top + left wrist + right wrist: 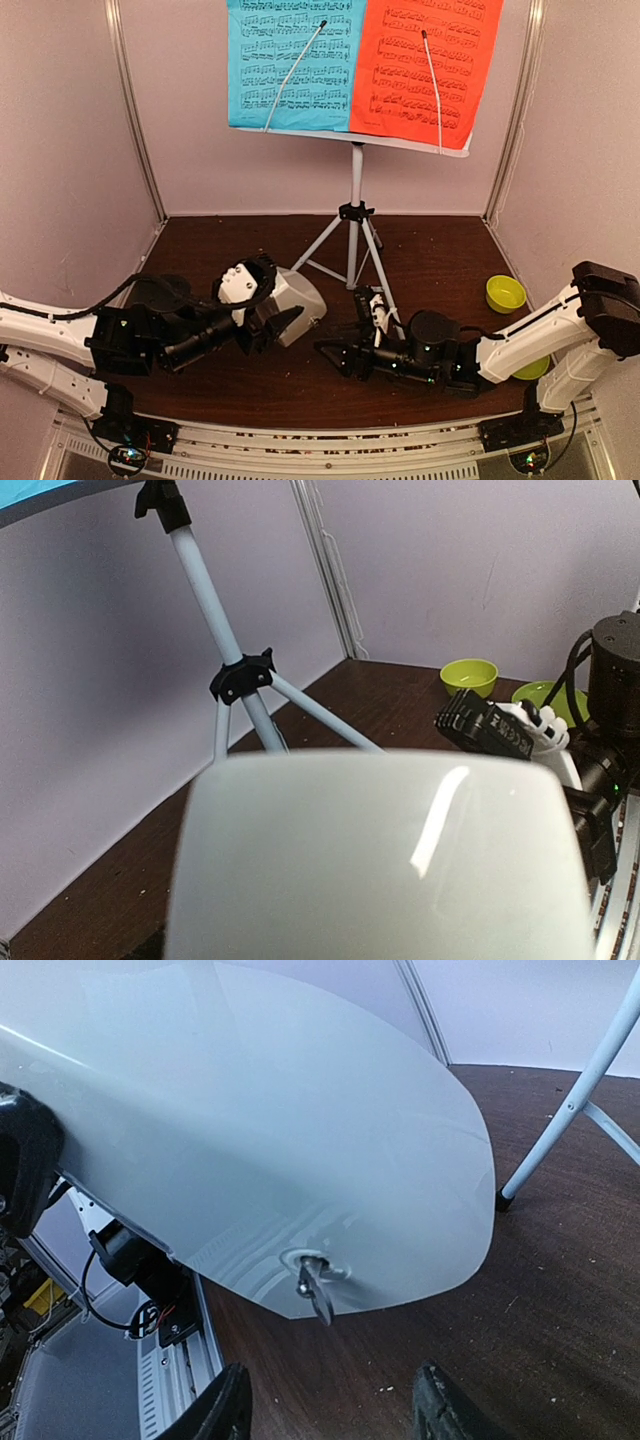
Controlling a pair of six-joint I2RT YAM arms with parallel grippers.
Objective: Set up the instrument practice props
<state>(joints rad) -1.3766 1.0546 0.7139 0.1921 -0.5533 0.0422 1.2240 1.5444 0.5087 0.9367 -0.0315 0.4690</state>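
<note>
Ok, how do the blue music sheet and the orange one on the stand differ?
Colour: the blue sheet is light blue, the orange sheet red-orange. Place: in the top view, the blue sheet fills the left half of the stand desk, the orange sheet the right. The wire on the blue sheet slants down-left; the wire on the orange sheet runs almost straight down. Both show printed staves, side by side.

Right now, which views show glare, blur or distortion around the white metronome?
Left wrist: the metronome fills the foreground, soft, with a bright glare streak. Right wrist: its pale body looks washed out, though the winding key is fairly sharp. Top external: wide-angle bending of the walls, no glare on it.
</note>
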